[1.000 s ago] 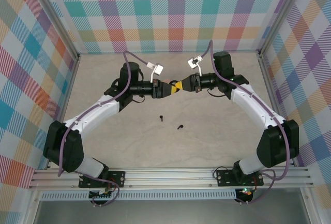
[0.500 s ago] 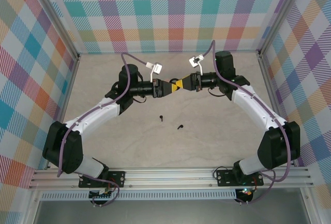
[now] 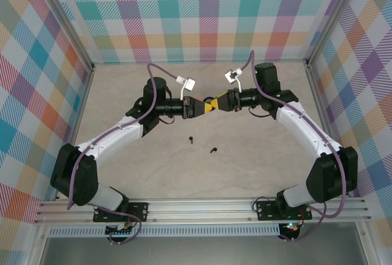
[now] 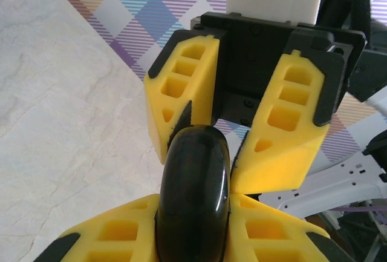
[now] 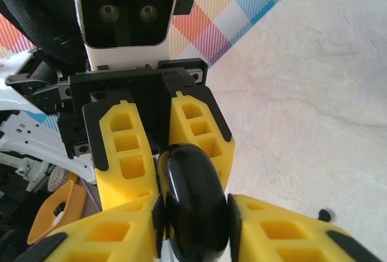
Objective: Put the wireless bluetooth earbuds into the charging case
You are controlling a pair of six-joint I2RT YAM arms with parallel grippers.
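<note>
**Worktop** (image 3: 257, 155), seen from above: both arms are reaching to its centre, where the left fingers (image 4: 115, 238) and right fingers (image 5: 284, 232) are meeting tip to tip.

**Fingers:** The left fingers are clamping the black case (image 4: 193, 195) on edge, pressing on both of its faces. The right fingers are flanking the same case closely. Whether they are gripping it cannot be told.

**Buds:** Two black buds (image 3: 192, 138) are lying loose on the worktop at 6 and 7 o'clock from the meeting point, well apart from the case.

**Progress, as a judgement:** The task is looking early. The case appears shut and is being held off the worktop, and both buds are waiting to be picked up and seated in it.

**Views:** The top view is giving the layout of arms and buds. The wrist views are giving the contact of the fingers on the case. The right wrist view is also catching one bud at 4 o'clock of the case.
</note>
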